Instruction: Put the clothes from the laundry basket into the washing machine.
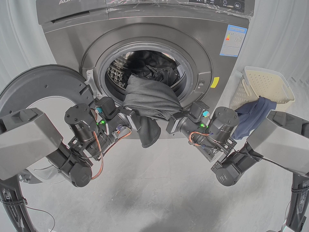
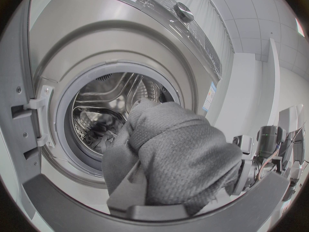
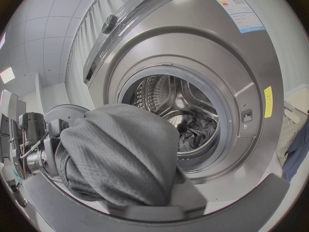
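A dark grey mesh garment hangs at the mouth of the washing machine, its upper part over the door seal and one end dangling below. My left gripper and right gripper hold it from either side, each shut on the cloth, which covers most of their fingers. In the left wrist view the garment lies bunched over my left gripper. In the right wrist view it covers my right gripper. Dark clothes lie inside the drum. A navy garment hangs over the rim of the cream laundry basket.
The round machine door stands wide open at the left, close to my left arm. The basket stands to the machine's right. Grey floor lies open in front of the machine. Pale curtains hang behind.
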### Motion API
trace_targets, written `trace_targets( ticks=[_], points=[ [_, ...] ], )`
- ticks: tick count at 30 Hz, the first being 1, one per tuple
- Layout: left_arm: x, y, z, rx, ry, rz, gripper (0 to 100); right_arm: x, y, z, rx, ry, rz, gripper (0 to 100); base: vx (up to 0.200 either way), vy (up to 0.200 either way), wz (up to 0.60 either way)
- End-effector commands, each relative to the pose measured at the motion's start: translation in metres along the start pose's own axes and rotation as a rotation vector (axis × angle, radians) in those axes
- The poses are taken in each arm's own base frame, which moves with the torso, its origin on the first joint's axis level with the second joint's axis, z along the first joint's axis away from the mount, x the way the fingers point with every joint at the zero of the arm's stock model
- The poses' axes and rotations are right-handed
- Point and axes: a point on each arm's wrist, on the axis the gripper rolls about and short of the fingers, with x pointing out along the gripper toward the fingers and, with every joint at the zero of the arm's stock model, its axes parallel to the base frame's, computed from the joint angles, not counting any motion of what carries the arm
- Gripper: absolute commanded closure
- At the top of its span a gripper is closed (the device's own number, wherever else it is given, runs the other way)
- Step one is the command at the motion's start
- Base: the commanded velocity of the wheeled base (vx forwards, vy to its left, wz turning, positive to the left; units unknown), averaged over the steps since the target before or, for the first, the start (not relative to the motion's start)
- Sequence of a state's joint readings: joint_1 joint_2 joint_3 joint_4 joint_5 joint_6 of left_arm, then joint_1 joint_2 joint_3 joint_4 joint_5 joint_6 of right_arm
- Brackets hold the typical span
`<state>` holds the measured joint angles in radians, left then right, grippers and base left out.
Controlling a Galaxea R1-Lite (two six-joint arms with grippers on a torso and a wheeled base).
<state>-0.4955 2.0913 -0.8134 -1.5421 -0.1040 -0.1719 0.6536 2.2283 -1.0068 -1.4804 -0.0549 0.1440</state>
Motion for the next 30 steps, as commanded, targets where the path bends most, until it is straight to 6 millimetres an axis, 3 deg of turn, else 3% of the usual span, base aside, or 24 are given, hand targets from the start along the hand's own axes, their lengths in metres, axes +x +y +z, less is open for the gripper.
trace_targets(
  ticks=[1, 3, 6, 8, 13, 21, 30],
  points=[
    [-0.006, -0.005, 0.015, -0.014, -0.028, -0.007, 100, -0.011, 0.006, 0.002, -0.002, 0.03, 0.026, 0, 0.0, 0.0, 0.0],
    [-0.018, -0.013, 0.027, -0.043, -0.036, -0.002, 100, -0.044, 0.011, 0.0, -0.033, 0.136, 0.088, 0, 0.0, 0.0, 0.0],
    [-0.032, -0.022, 0.032, -0.055, -0.019, -0.009, 100, -0.07, 0.015, 0.001, -0.058, 0.205, 0.153, 0, 0.0, 0.0, 0.0],
    [-0.053, -0.028, 0.038, -0.058, 0.007, -0.014, 100, -0.1, 0.021, 0.005, -0.065, 0.256, 0.209, 0, 0.0, 0.0, 0.0],
    [-0.088, -0.031, 0.042, -0.054, 0.062, -0.018, 100, -0.138, 0.027, 0.02, -0.053, 0.282, 0.241, 0, 0.0, 0.0, 0.0],
    [-0.093, -0.031, 0.032, -0.048, 0.11, -0.019, 100, -0.144, 0.021, 0.023, -0.053, 0.287, 0.211, 0, 0.0, 0.0, 0.0],
    [-0.092, -0.024, -0.005, 0.064, 0.242, 0.009, 100, -0.135, 0.008, 0.026, -0.049, 0.257, 0.112, 0, 0.0, 0.0, 0.0]
  ],
)
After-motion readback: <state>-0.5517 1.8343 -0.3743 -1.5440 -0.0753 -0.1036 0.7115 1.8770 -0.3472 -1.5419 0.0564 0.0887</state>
